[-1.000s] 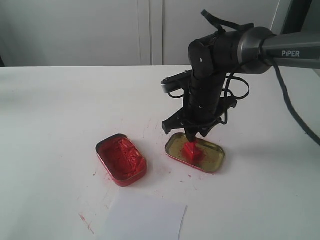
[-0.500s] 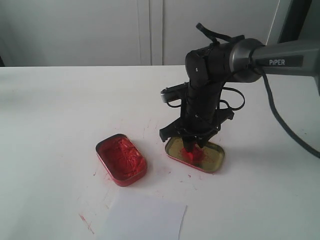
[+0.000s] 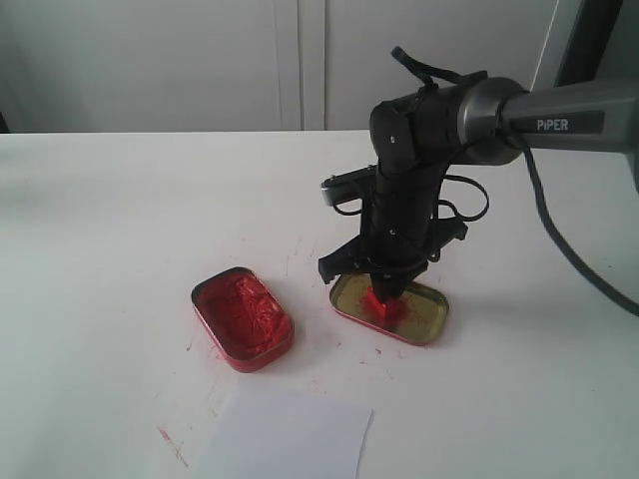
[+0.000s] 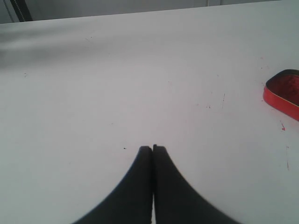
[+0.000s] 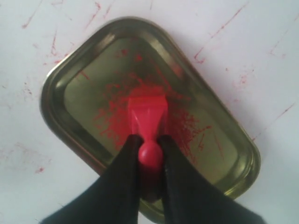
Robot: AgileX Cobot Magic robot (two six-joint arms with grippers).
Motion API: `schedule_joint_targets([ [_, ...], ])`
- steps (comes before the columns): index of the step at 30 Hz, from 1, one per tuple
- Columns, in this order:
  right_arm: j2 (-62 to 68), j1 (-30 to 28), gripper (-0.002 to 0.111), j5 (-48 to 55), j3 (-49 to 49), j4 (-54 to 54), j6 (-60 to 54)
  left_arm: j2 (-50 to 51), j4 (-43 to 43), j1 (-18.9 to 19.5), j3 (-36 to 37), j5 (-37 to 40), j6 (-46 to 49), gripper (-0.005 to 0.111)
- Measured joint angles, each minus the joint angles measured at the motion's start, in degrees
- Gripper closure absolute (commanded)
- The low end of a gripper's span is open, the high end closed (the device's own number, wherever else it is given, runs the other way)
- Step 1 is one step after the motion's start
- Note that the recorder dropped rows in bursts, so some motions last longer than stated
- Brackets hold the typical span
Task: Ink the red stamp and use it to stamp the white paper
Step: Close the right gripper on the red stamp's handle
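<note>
The red stamp (image 5: 148,116) stands on its base inside the gold tin lid (image 5: 84,74), which is smeared with red. My right gripper (image 5: 149,140) reaches down from above and is shut on the stamp's knob handle, one black finger on each side. In the exterior view the stamp (image 3: 383,304) shows just under the right gripper (image 3: 383,289), in the lid (image 3: 424,317). The white paper (image 3: 285,434) lies flat at the front edge of the table. My left gripper (image 4: 153,148) is shut with nothing in it, over bare table.
The open tin of red ink paste (image 3: 242,317) sits left of the lid; its edge shows in the left wrist view (image 4: 282,91). Red smears mark the white table (image 3: 120,230) around both tins and beside the paper.
The right arm came down and slightly left over the lid, and its fingers closed onto the stamp's knob. The stamp, tins and paper stayed in place.
</note>
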Motion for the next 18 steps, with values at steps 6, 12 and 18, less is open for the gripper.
schedule_joint_targets([
  [6,0.0,0.0,0.108,0.0,0.0,0.0,0.0,0.0,0.0,0.0,0.0,0.0,0.0,0.107],
  [12,-0.3,0.0,0.108,0.0,0.0,0.0,1.0,0.0,0.0,0.0,0.0,0.0,0.0,0.107],
  [18,-2.9,0.0,0.108,-0.5,0.0,0.0,1.4,0.0,0.0,0.0,0.0,0.0,0.0,0.107],
])
